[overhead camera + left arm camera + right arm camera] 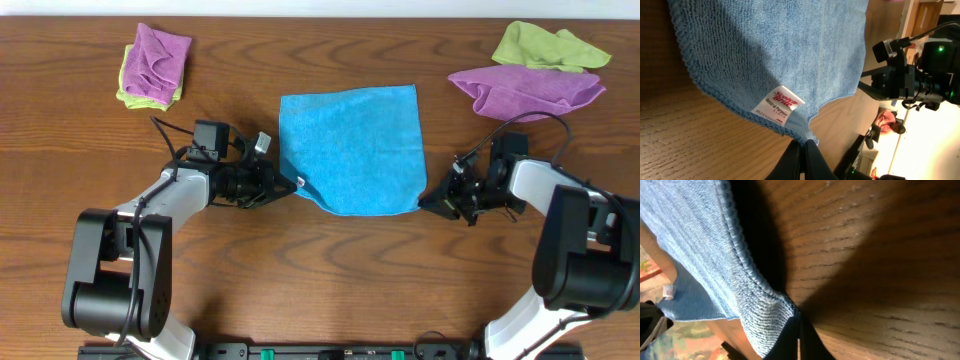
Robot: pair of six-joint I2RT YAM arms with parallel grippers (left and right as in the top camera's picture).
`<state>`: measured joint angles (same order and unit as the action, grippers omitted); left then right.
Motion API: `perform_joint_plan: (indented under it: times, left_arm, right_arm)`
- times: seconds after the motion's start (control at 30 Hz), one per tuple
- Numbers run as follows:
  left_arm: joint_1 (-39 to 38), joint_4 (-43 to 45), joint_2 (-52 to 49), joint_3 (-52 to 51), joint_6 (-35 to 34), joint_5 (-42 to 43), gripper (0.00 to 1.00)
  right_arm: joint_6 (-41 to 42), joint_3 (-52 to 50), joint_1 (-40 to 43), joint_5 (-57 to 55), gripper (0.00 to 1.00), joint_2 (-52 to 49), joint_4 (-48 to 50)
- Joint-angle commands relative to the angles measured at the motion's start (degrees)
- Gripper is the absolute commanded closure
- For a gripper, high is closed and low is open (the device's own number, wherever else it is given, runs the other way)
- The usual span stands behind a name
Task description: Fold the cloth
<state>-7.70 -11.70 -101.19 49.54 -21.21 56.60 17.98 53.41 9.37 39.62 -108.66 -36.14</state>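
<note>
The sky-blue cloth (350, 148) lies in the middle of the table, its near edge sagging from the lifted left corner. My left gripper (283, 187) is shut on the near left corner, by the white tag (778, 104); the cloth (770, 50) fills the top of the left wrist view, above the left gripper (803, 147). My right gripper (428, 198) is shut on the near right corner. In the right wrist view the cloth (705, 255) is to the left of the right gripper (798, 325).
A purple cloth on a lime-green one (155, 62) lies at the far left. A lime-green cloth (545, 45) and a purple cloth (530, 88) lie at the far right. The wooden table (330, 270) runs to the front edge.
</note>
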Motion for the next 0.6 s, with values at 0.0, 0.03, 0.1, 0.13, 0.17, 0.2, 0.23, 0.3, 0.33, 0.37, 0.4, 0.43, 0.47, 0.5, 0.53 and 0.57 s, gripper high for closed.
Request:
perform_joint_plan:
  times: [0.0,0.03,0.1,0.13,0.17,0.2,0.23,0.3,0.33,0.37,0.4,0.43,0.47,0.5,0.53,0.57]
  left_arm:
    - [0.31,0.0,-0.04,1.31,-0.22,0.46,0.94]
    - [0.31,0.02,-0.04,1.31,-0.22,0.44,0.94]
    - [0.31,0.07,-0.04,1.38,-0.22,0.46,0.94]
    - [0.31,0.04,-0.02,1.55,-0.22,0.48,0.94]
    - [0.28,-0.02,0.04,1.84,-0.22,0.52,0.94]
    - [0.31,-0.04,0.35,2.43,-0.22,0.92,0.94]
    - [0.31,-0.04,0.63,2.86,-0.17,1.4,0.94]
    - [0.31,-0.63,1.95,4.24,-0.15,1.49,0.94]
    - [0.31,-0.87,2.67,4.81,-0.11,1.31,0.94]
    - [0.31,-1.38,3.8,5.51,-0.07,0.94,0.94]
    - [0.31,-2.08,4.96,6.01,-0.07,0.09,0.94]
    - [0.31,-2.99,6.25,6.25,-0.07,-0.92,0.94]
    - [0.31,-3.93,7.45,6.29,-0.07,-2.08,0.94]
    - [0.31,-5.33,8.87,6.29,-0.02,-3.78,0.94]
    - [0.28,-6.99,10.27,6.29,-0.02,-5.73,0.94]
    - [0.28,-8.74,11.54,6.29,-0.02,-7.48,0.94]
  right_arm:
    - [-0.28,-3.02,-1.31,-14.08,0.99,-4.55,0.57]
    - [-0.28,-3.02,-1.31,-14.08,0.99,-4.55,0.63]
    - [-0.48,-2.97,-1.31,-13.44,0.99,-4.55,0.74]
    - [-0.9,-2.84,-1.31,-12.74,0.99,-4.52,0.7]
    - [-1.4,-2.58,-1.31,-12.13,0.99,-4.48,0.57]
    - [-1.79,-2.01,-1.29,-12.15,0.99,-4.24,-0.28]
    - [-2.29,-1.46,-1.31,-12.17,0.99,-3.93,-1.07]
    - [-3.02,-0.33,-1.31,-12.17,0.99,-2.36,-2.69]
    - [-3.08,0.22,-1.31,-12.17,0.99,-1.38,-3.37]
    - [-3.08,0.98,-1.31,-12.17,0.99,0.15,-3.96]
    - [-3.08,1.62,-1.31,-12.17,0.99,1.81,-4.39]
    - [-3.06,2.25,-1.31,-12.17,0.99,3.65,-4.98]
    - [-3.06,2.82,-1.31,-12.17,0.99,5.44,-5.57]
    - [-3.06,3.32,-1.33,-12.17,0.98,7.26,-5.99]
    - [-3.04,3.96,-1.31,-12.17,0.98,9.75,-6.4]
    - [-2.91,4.39,-1.38,-12.15,0.98,11.74,-6.58]
